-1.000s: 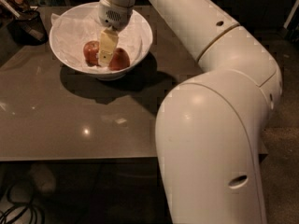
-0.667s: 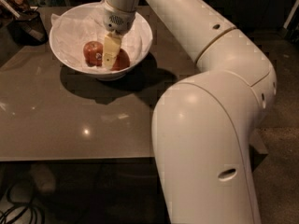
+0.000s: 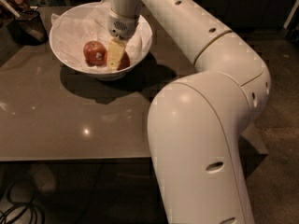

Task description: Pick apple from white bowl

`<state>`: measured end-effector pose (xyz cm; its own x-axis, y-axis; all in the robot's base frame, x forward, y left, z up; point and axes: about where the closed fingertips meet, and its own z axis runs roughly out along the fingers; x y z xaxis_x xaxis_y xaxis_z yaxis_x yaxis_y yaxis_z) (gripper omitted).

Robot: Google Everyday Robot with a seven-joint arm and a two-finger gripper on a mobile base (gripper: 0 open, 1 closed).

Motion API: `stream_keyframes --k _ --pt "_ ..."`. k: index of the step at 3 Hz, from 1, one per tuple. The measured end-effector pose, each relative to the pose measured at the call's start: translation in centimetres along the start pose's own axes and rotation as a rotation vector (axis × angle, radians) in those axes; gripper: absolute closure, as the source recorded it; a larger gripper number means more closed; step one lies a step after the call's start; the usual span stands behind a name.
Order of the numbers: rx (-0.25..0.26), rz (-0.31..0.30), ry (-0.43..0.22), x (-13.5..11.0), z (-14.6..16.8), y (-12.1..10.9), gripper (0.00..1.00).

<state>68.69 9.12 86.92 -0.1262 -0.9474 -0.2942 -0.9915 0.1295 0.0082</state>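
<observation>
The white bowl point(image 3: 70, 20), lined with crumpled white paper, stands on the far left part of the table. Two apples lie in it. The orange-red apple point(image 3: 125, 62) lies at the right of the bowl's bottom, mostly covered by my gripper point(image 3: 116, 55), which reaches down into the bowl right against it. A darker red apple with a small pale sticker point(image 3: 95, 53) lies just left of the gripper, apart from it.
The brown glossy table point(image 3: 70, 120) has its near edge at the bottom. A small dark mesh basket point(image 3: 29, 26) sits left of the bowl. My large white arm point(image 3: 201, 125) fills the right side. Cables point(image 3: 18, 209) lie on the floor.
My gripper has sunk a little lower and to the right inside the bowl, onto the right-hand apple. The arm's elbow has swung slightly. The apples have not moved.
</observation>
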Motion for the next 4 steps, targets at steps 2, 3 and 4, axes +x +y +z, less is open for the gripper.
stream_keyframes --k 2,3,4 --pt "-0.018 -0.017 0.039 -0.1 2.1 0.5 0.43" --pt "-0.005 -0.017 0.022 -0.6 2.5 0.0 0.66" --pt "-0.001 -0.017 0.017 -0.8 2.4 -0.1 0.89"
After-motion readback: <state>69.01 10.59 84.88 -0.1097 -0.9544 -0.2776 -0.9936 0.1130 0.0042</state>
